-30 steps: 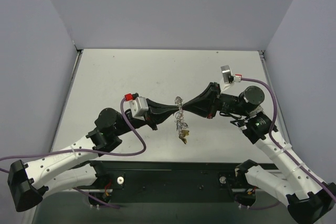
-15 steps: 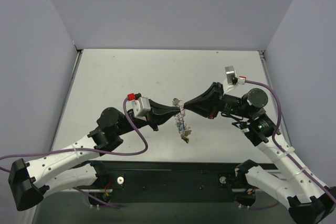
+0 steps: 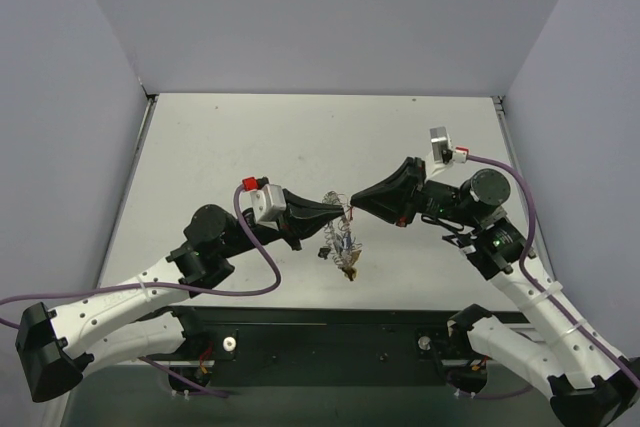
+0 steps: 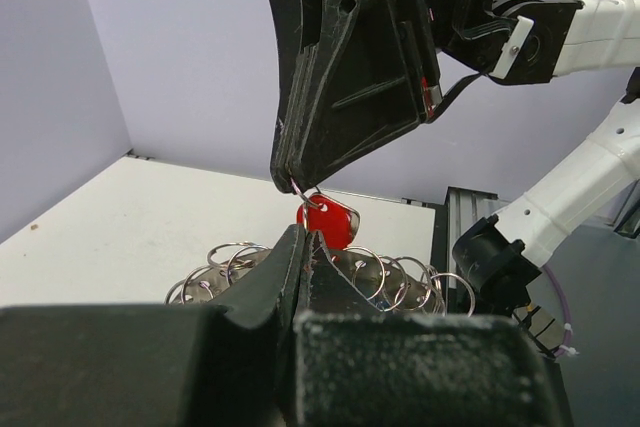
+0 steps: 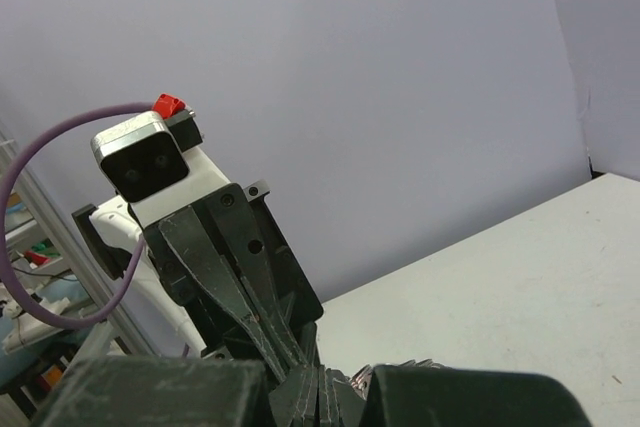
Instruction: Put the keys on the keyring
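top external: left fingers and right fingers clamped on keyring, well apart from table edges

No text, label, brand, number or sign can be read in any of these views.

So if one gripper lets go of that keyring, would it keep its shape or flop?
Probably floppy: the keyring sags in loose coils below the left gripper and right gripper. Likely light, since thin wire hangs from fingertip pinches. Its gold tag dangles lowest, so expect swinging.
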Robot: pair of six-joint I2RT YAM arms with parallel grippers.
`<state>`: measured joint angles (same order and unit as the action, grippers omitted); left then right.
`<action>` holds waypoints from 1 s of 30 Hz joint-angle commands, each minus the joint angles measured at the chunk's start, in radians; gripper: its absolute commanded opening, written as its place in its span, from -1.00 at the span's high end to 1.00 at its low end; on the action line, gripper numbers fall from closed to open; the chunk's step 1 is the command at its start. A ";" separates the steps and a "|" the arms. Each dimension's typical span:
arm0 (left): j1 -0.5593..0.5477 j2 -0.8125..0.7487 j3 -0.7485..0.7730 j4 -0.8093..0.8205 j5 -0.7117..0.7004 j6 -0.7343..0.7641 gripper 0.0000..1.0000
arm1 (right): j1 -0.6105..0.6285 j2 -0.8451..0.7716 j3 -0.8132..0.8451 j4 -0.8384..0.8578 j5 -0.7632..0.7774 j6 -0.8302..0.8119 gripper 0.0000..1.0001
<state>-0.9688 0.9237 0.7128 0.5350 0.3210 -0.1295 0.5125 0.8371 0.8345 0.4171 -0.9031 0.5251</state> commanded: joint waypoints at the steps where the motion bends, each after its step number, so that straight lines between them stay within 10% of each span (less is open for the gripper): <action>1: -0.004 -0.039 0.053 0.128 0.043 -0.036 1.00 | 0.004 -0.023 0.015 0.014 0.039 -0.060 1.00; 30: -0.005 0.020 0.094 0.077 -0.165 -0.139 1.00 | 0.008 -0.043 0.037 0.037 0.015 -0.066 1.00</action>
<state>-0.9688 0.9405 0.7361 0.5346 0.1783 -0.2333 0.5125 0.7872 0.8345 0.3485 -0.8547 0.4667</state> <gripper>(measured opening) 0.019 0.027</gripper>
